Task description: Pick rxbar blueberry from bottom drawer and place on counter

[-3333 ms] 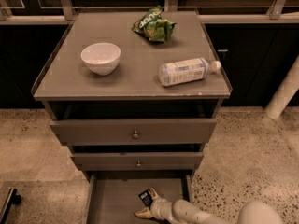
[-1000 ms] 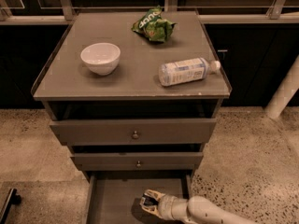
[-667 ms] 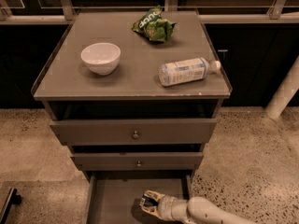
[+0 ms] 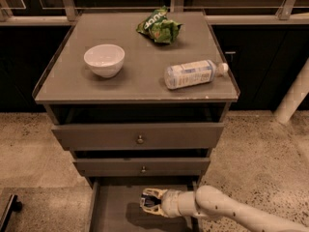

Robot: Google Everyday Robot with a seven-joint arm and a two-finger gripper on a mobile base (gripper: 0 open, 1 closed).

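The bottom drawer (image 4: 113, 211) is pulled out below the two knobbed drawers. My gripper (image 4: 150, 200) reaches into it from the right, well above the floor, with its shadow beneath it. Its pale fingers (image 4: 153, 193) are closed on a small dark bar, the rxbar blueberry (image 4: 151, 202), mostly hidden between them. The grey counter (image 4: 137, 79) is the cabinet's top.
On the counter stand a white bowl (image 4: 104, 59) at the left, a green chip bag (image 4: 159, 27) at the back and a clear bottle (image 4: 193, 73) lying on its side at the right. A white post (image 4: 294, 95) stands on the speckled floor to the right.
The bar was already held earlier; it still sits between the fingers. The gripper has risen a good way over the last second.
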